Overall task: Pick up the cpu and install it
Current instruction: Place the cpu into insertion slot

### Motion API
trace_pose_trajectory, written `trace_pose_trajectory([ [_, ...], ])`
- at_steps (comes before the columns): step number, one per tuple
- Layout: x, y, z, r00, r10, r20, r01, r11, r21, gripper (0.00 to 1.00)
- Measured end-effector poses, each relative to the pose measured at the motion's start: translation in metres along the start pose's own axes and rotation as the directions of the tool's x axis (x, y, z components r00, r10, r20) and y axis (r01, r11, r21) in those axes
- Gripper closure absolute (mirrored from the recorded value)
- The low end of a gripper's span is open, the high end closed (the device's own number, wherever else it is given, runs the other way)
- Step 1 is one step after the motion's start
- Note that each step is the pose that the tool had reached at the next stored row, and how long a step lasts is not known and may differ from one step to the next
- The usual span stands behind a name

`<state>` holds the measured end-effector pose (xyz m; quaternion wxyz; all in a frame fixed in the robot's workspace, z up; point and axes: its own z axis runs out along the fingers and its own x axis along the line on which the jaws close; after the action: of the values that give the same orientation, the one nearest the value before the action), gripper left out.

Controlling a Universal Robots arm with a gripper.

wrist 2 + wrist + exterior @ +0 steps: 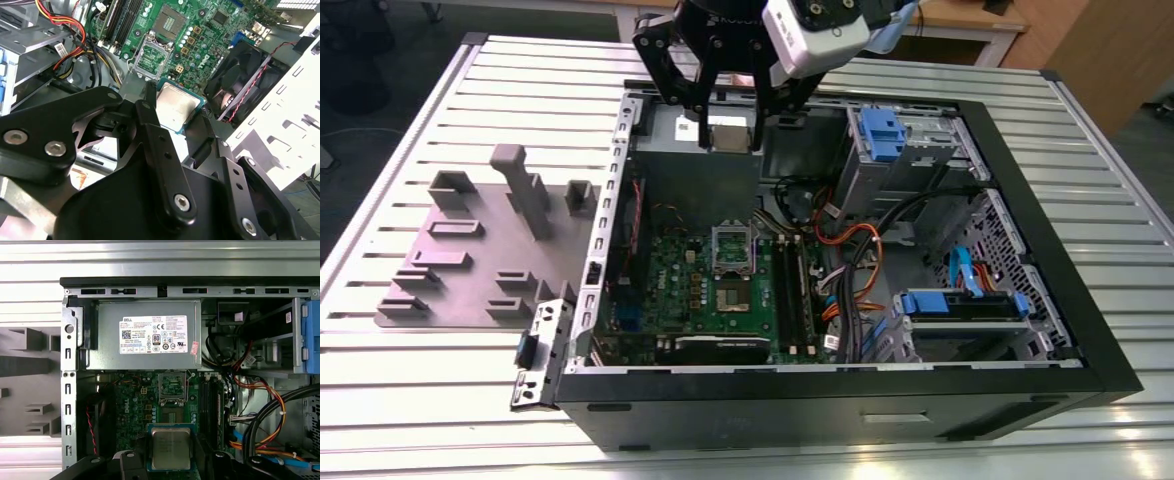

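My gripper (731, 135) hangs over the back of the open computer case (1067, 345), above the power supply, and is shut on the cpu (730, 128). In both wrist views the cpu (171, 447) (176, 106) is a flat silver square with a dark rim, pinched by its edges between the black fingers (134, 460). Below on the green motherboard (720, 300), the empty socket (172, 415) (170, 20) lies bare. Its hinged silver frame (172, 385) (150, 55) is flipped open beside it.
A big grey power supply box (147, 335) with a white label fills the case's back. A black fan (240, 75) sits beside the board. Orange and black cables (854, 260) and blue drive bays (961, 305) crowd the exterior view's right. A grey fixture plate (480, 250) lies outside the case.
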<state>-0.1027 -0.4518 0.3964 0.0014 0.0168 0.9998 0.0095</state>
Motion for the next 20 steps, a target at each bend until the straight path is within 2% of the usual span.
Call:
trace_pose_trajectory([
  [20, 0.0000, -0.0001, 0.0046, 1.0000, 0.000, 0.0000, 0.000, 1.0000, 0.0000, 0.53],
])
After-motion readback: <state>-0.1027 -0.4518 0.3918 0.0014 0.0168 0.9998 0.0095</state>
